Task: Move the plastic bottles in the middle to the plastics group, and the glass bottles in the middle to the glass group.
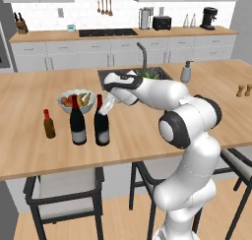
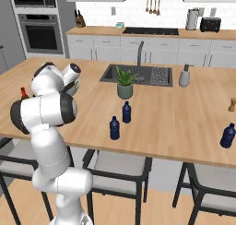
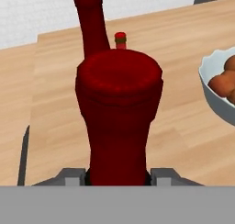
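My fingers [image 1: 106, 107] are pinched on the red foil neck of the tall dark wine bottle [image 1: 102, 122]; in the hand view that red neck [image 3: 118, 122] stands right between my two tips, which press it from both sides. The bottle stands upright on the wooden counter [image 1: 29, 135], its base down on the wood as far as I can tell.

Just to its left stands the other wine bottle [image 1: 77, 120], the one with the paler grey label, upright and close beside mine without touching. Further left, a little apart, is the small brown bottle [image 1: 48, 124] with the red cap; its cap [image 3: 120, 37] peeks over the top of the neck I hold. Behind these bottles sits the white fruit bowl [image 1: 75, 101], whose rim [image 3: 215, 97] shows at the right of the hand view.

From the right base view, two small dark blue bottles stand in the middle of the counter: one [image 2: 126, 112] just in front of the potted plant [image 2: 125, 83], the other [image 2: 114, 128] nearer the front edge. A third blue bottle [image 2: 227, 135] stands well apart at the far right of the counter. The grey soap dispenser [image 2: 185, 75] stands beside the sink [image 2: 152, 75].
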